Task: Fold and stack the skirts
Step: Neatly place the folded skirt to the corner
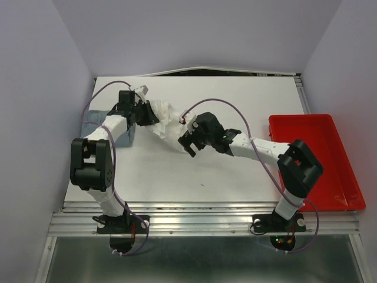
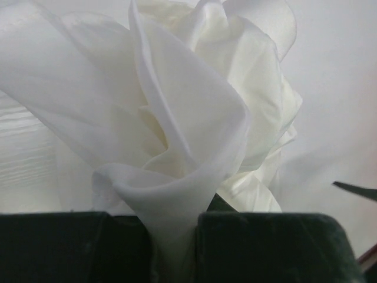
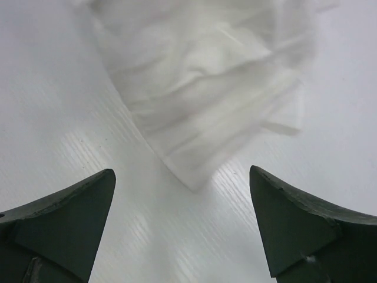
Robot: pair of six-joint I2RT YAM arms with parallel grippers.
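The thin, crinkly, pleated white skirt (image 1: 168,125) hangs bunched from the left gripper over the flat white table (image 1: 177,177), between the two tools. The left gripper (image 1: 154,118) meets its left edge. In the left wrist view this gripper (image 2: 174,227) has its dark green fingers (image 2: 265,247) drawn nearly together on a gathered fold of the cloth (image 2: 177,135). The cloth billows up and away from the tips in soft, translucent folds.

The right gripper (image 1: 189,147) sits just beside the skirt's other end, at its near right edge. In its own camera its jaws stand wide apart with nothing between them. The two dark green fingertips (image 3: 70,218) frame bare table, and a pleated corner of the white skirt (image 3: 206,100) lies just ahead of them, apart from both.

A folded light blue denim skirt (image 1: 94,125) lies on the table behind the left gripper, partly hidden under the left arm's forearm, at the table's left side. A shallow rectangular red plastic tray (image 1: 306,153) rests well behind the right gripper, beside that arm's elbow at the table's right edge.
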